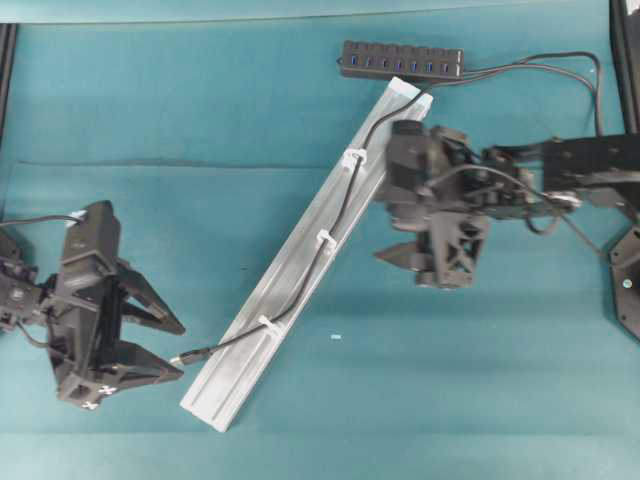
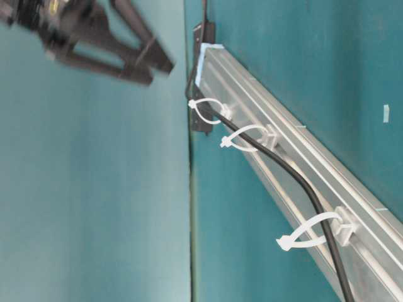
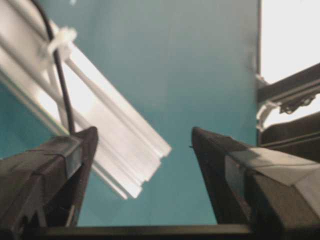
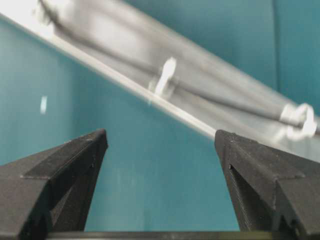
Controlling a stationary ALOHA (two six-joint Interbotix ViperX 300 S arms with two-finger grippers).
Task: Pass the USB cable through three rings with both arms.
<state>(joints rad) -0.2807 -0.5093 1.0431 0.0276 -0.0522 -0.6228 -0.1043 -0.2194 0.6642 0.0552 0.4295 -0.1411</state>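
With both end effectors spread wide and empty, no grip on anything. Left end effector (image 1: 178, 348), black, lattice-framed, pointed: just beside the small dark plug tipping the thin grey-black USB cable (image 1: 335, 225), nearer than the right end effector (image 1: 400, 255). Cord running diagonally up-right along the ribbed silver aluminium rail (image 1: 250, 345), threaded through all three white translucent plastic rings (image 1: 325, 239), toward the black multi-port hub (image 1: 402, 60) on the teal table (image 1: 200, 120). Judged essentially done.
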